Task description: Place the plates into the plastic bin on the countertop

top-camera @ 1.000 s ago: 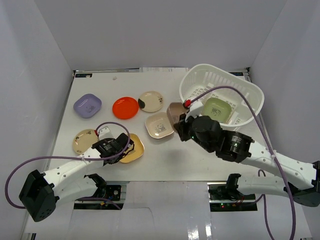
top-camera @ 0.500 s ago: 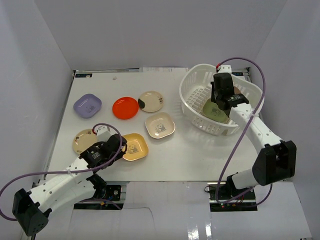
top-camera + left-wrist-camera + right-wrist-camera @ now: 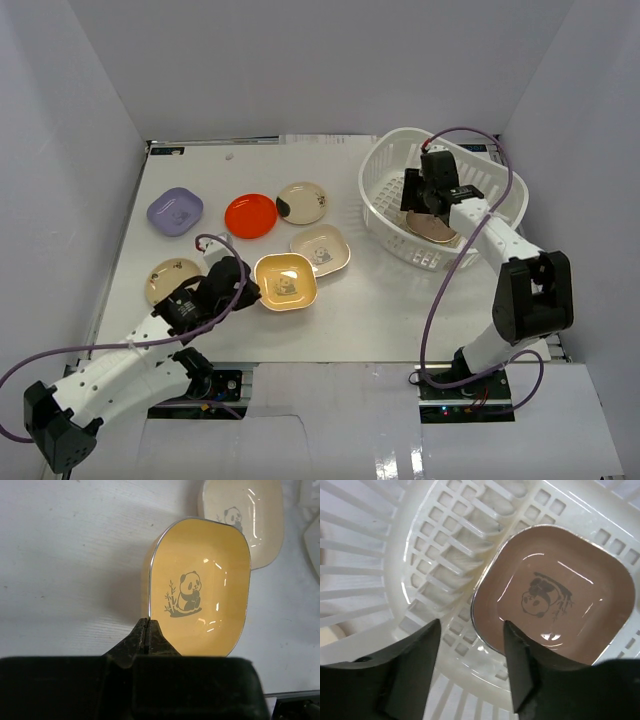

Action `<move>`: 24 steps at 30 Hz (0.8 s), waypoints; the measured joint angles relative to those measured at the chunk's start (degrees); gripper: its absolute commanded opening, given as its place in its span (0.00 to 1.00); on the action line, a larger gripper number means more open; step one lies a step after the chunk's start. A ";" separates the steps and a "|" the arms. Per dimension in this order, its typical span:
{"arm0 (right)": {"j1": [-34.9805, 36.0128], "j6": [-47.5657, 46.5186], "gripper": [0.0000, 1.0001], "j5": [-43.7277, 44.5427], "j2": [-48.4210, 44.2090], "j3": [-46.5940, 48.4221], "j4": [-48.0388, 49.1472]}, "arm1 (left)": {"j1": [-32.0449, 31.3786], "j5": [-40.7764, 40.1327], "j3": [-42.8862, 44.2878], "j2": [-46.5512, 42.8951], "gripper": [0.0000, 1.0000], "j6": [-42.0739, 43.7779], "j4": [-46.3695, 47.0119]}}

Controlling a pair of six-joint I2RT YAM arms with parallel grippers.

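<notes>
Tools | left tool (image 3: 147, 623) clamped on yellow rounded-square panda plate (image 3: 200, 585) | right tool (image 3: 472, 625) apart above brown rounded-square plate (image 3: 555, 595) in white slotted plastic bin (image 3: 445, 545), bench (image 3: 380, 300) 2 o'clock

Countertop (image 3: 400, 300): flat, white.

Plastic bin (image 3: 385, 215): white, oval, slotted walls and floor, standing far right.
- In it lies the brown plate (image 3: 552, 595), rounded-square, panda print, face up on top of the green plate.

On the left half of the counter, all face up:
- lavender plate (image 3: 175, 211), far left
- red plate (image 3: 250, 215), round, to its right
- cream plate (image 3: 301, 202), round with a dark patch, right of the red
- beige plate (image 3: 320, 250), rounded-square, panda print, nearer
- tan plate (image 3: 170, 280), round, near left

Yellow plate (image 3: 200, 585): rounded-square, panda print, just beside the beige plate, its left rim pinched in the left gripper (image 3: 148, 622).
</notes>
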 measured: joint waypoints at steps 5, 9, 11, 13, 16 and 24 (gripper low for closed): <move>0.87 0.83 0.69 -4.70 -10.27 -4.37 1.14 | 0.00 2.43 4.74 2.82 0.00 1.99 3.87; 7.37 1.90 0.86 -12.83 -25.05 -11.65 5.22 | -0.02 4.61 8.57 6.43 0.00 3.26 8.46; 13.40 2.47 0.93 -16.00 -30.08 -14.14 6.95 | -0.02 5.57 10.60 8.81 0.00 3.82 10.47; 19.08 2.95 0.93 -19.15 -33.07 -16.41 8.07 | -0.07 6.27 11.96 10.69 0.00 4.09 12.37; 22.43 4.20 0.84 -21.73 -33.90 -19.41 8.57 | -0.13 7.85 12.52 12.07 0.00 4.42 15.02; 23.47 6.34 0.39 -21.07 -29.42 -20.52 8.26 | -0.39 11.89 12.52 12.20 0.00 4.46 19.10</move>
